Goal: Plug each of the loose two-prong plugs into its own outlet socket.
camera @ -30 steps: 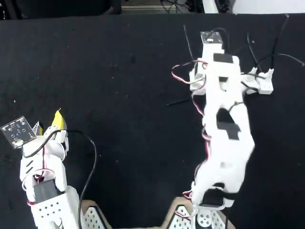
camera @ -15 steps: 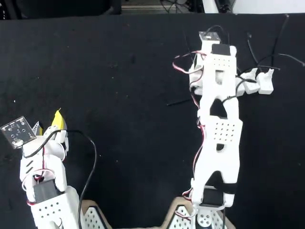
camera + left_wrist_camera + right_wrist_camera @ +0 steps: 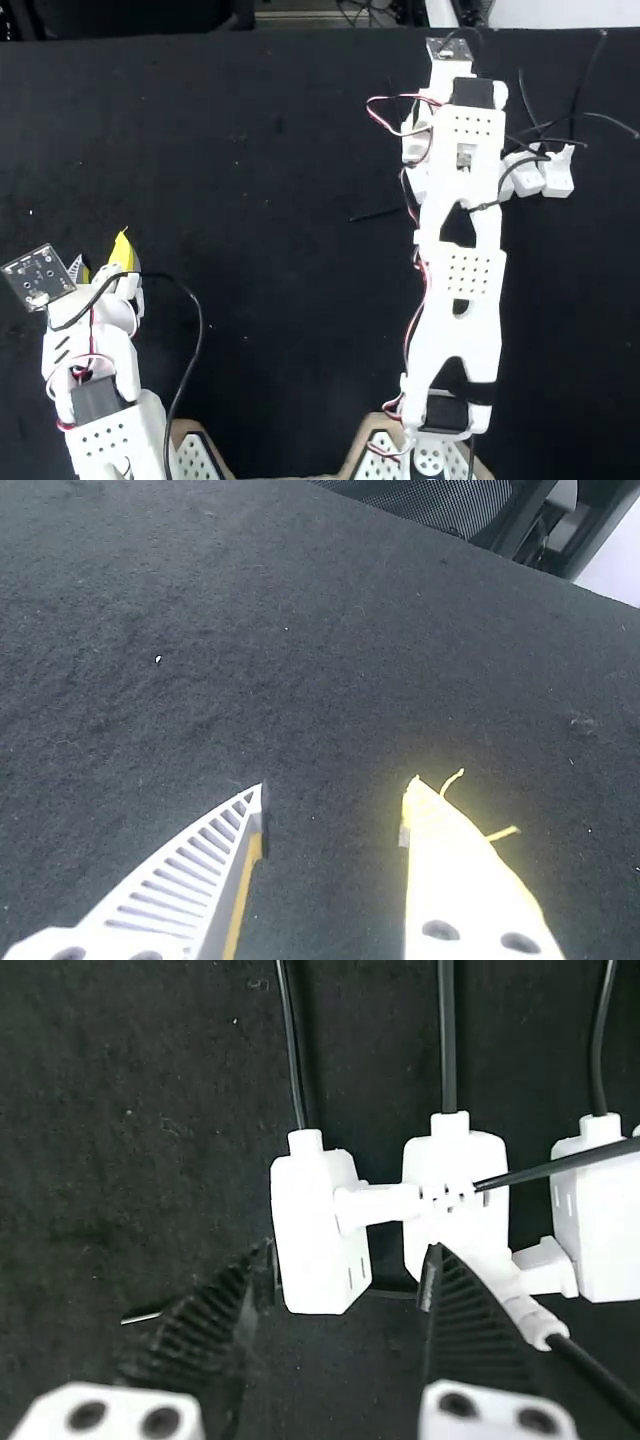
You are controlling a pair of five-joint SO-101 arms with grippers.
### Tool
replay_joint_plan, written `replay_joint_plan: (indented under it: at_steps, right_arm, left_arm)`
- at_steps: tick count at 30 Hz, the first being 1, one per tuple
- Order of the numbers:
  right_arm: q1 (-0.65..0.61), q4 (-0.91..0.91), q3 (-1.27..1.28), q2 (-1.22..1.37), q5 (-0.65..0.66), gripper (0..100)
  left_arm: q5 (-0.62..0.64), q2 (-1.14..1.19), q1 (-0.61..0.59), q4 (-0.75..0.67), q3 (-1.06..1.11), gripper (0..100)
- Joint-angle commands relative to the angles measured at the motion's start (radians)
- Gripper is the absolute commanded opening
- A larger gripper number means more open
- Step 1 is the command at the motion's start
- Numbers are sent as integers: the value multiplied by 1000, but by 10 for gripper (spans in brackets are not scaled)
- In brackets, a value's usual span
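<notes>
**Right arm stretches over the white sockets**

On the fuzzy black table [image 3: 250,150] we see boxy white plastic outlet sockets [image 3: 313,1222] with thin black cords, at the upper right of the high view. A small white plug [image 3: 375,1203] lies between two of them. The ribbed right jaws stand apart near these sockets. The left jaws, one yellow, gape at lower left. Since half a second ago, the right arm [image 3: 455,290] has reached farther toward the top edge.
</notes>
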Motion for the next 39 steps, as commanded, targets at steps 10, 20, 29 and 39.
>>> replay_joint_plan:
  at_steps: [10,20,29,39]
  right_arm:
    - [-130,-20,679,-622,63,168]
    - [-118,-505,1527,-1079,63,10]
    - [-118,-641,2008,-1483,63,10]
    - [-190,-715,2354,-1860,55,11]
  left_arm:
    - [8,-15,-4,-17,-2,223]
    - [5,-15,-4,-9,-7,25]
    - [5,-15,-4,-9,-5,29]
    - [-69,-14,44,100,-128,29]
